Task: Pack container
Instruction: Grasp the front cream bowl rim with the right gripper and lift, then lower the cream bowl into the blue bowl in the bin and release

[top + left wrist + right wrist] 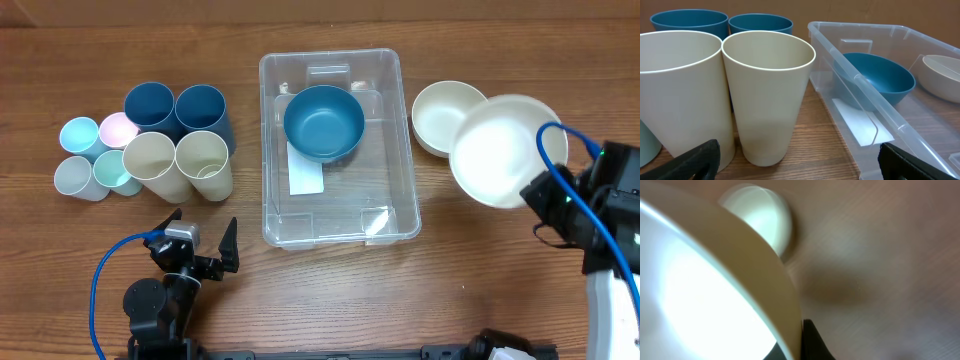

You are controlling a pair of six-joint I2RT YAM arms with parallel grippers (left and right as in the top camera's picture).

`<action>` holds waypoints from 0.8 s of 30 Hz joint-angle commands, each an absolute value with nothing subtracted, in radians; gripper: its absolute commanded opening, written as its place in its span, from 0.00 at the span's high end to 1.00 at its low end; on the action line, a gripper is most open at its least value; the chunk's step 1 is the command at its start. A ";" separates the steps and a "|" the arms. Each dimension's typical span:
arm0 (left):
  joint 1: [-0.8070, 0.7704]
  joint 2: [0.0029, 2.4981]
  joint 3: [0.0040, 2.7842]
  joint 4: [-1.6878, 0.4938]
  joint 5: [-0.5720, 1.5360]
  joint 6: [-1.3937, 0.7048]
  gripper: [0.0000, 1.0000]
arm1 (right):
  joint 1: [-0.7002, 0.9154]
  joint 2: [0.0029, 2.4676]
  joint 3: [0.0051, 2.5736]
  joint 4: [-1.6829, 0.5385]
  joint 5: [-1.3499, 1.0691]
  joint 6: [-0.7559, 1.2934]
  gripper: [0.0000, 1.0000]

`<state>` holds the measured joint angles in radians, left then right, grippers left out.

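Observation:
The clear container [337,215] sits mid-table with a blue bowl [323,122] in its far half and a white label [305,172] on its base. The wrist view shows its near wall [875,97]. My right gripper [540,190] is shut on the rim of a cream bowl [505,150], lifted and tilted right of the container; that rim [765,275] fills the right wrist view with a dark finger [812,342] pressed against it. Another cream bowl [447,115] rests on the table behind. My left gripper [205,245] stands open near the front left, holding nothing.
A cluster of cups stands left of the container: two dark blue [175,110], two tall cream [178,165], and small pastel ones [92,155]. In the left wrist view the cream cups [767,95] stand just ahead of the fingers [695,160].

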<state>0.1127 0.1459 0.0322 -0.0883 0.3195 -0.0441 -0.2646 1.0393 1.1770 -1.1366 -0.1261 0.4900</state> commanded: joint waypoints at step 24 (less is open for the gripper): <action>0.109 0.136 0.023 -0.085 0.334 -0.029 0.00 | 0.393 1.900 1.546 -0.628 -0.080 0.286 0.70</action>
